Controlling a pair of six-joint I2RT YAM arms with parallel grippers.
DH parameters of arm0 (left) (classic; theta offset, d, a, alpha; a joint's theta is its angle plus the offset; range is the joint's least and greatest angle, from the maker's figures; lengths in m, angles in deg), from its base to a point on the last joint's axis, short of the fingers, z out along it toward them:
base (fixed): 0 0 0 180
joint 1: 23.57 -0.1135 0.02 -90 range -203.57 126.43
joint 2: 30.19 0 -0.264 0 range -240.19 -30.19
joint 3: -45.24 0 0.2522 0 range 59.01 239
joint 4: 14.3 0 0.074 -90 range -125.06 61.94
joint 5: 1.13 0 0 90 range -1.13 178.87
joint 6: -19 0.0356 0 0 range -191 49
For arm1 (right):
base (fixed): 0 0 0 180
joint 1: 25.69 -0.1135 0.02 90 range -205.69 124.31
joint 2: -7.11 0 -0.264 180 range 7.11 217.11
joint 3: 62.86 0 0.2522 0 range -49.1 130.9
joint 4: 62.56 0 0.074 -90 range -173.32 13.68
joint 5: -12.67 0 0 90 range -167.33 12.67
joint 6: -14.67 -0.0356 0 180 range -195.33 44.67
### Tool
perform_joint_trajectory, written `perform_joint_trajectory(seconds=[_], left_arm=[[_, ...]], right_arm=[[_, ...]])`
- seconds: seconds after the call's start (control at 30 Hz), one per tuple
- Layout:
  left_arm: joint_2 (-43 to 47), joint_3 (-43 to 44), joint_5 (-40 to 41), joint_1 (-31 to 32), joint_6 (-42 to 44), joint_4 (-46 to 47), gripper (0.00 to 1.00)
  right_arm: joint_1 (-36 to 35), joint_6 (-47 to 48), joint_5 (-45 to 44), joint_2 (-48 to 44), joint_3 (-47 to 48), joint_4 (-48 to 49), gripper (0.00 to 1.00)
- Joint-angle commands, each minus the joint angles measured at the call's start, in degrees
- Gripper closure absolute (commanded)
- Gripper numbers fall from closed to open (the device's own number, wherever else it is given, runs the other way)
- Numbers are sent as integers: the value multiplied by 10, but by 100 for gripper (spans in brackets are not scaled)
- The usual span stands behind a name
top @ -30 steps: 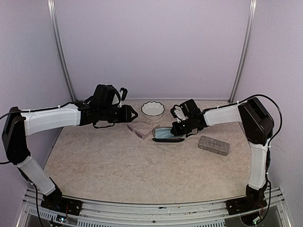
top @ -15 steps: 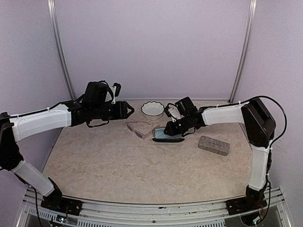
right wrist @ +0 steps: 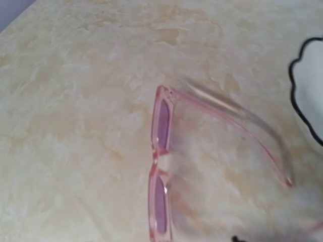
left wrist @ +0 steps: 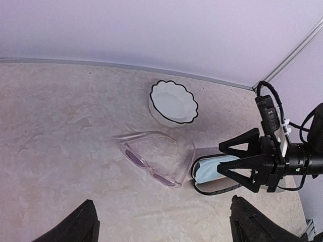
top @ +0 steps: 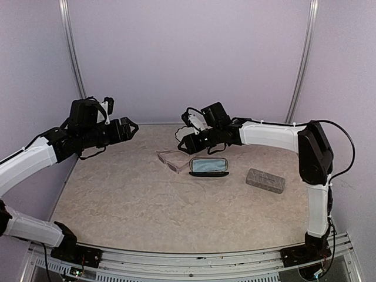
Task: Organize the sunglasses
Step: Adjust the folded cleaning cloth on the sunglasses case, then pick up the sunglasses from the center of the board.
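Your right gripper [left wrist: 220, 160] hovers with its fingers spread and nothing between them, above the far end of the open black case [top: 208, 166] and just right of the pink-framed sunglasses [top: 173, 160]. That pair lies flat on the table [top: 147, 205], temples unfolded, left of the case and near to the white bowl [left wrist: 173, 103]. Your left gripper [top: 130, 125] sits well off to the left, also wide open and empty.

The main risk is the grasp itself. The frame is thin, pale and flat against the stone-patterned surface, so if you come down low you scrape the table, and if you stay high the fingers close on air. A closing finger that meets only one side of the frame will likely push it instead of pinching it, sliding it into the case or toward the bowl.

Catching a single temple is the second danger: the plastic looks slender, and a lift from one arm would twist the hinge or let the pair swing and drop.

Watch the case too. It lies just beside the lenses, and your right-hand finger could knock it or shut its lid as you descend.

The right wrist view is smeared and barely shows its own fingertips, so alignment is probably better judged from above. The dark round-lens pair is not visible anywhere; it may be hidden. The grey speckled case [top: 265, 180] rests well apart to the right.
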Motion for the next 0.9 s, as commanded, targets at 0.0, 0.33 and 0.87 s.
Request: perform_joint_trajectory(seconds=[0.0, 0.33, 0.87], left_arm=[[41, -14, 15, -29, 15, -38, 8], [95, -24, 14, -71, 37, -72, 1], [120, -44, 0, -86, 45, -76, 1]], right_arm=[[-11, 16, 11, 57, 57, -29, 42], [-30, 32, -32, 166, 190, -102, 40], [-49, 36, -70, 251, 279, -170, 58]])
